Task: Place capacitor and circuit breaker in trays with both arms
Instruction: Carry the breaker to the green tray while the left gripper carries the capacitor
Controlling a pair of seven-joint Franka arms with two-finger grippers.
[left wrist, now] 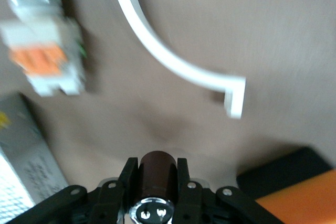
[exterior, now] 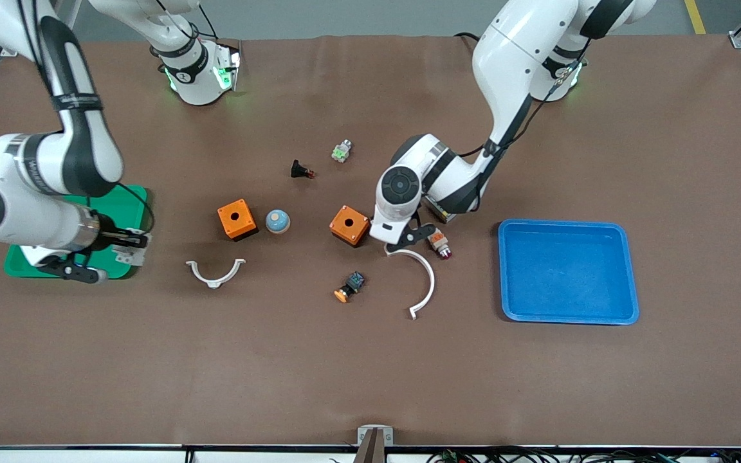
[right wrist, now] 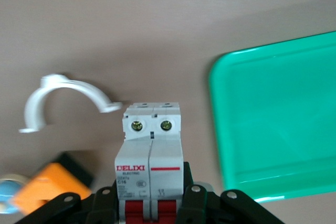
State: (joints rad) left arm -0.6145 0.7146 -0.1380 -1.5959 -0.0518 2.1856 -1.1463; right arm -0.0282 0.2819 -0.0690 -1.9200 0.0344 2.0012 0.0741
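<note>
My left gripper (exterior: pixel 409 239) is shut on the capacitor (left wrist: pixel 157 179), a dark cylinder with a silvery end, held low over the table between an orange box (exterior: pixel 349 225) and the white-and-orange indicator lamp (exterior: pixel 439 243). The capacitor is hidden in the front view. My right gripper (exterior: pixel 127 247) is shut on the circuit breaker (right wrist: pixel 152 150), a white block with red levers; it also shows in the front view (exterior: pixel 131 252). It hangs over the edge of the green tray (exterior: pixel 127 200) that faces the table's middle. The blue tray (exterior: pixel 567 270) lies toward the left arm's end.
A second orange box (exterior: pixel 237 218) and a blue dome (exterior: pixel 277 221) lie mid-table. Two white curved clamps (exterior: pixel 216 273) (exterior: pixel 425 283), an orange-tipped switch (exterior: pixel 350 286), a black push-button (exterior: pixel 301 170) and a green-white part (exterior: pixel 341 151) lie around them.
</note>
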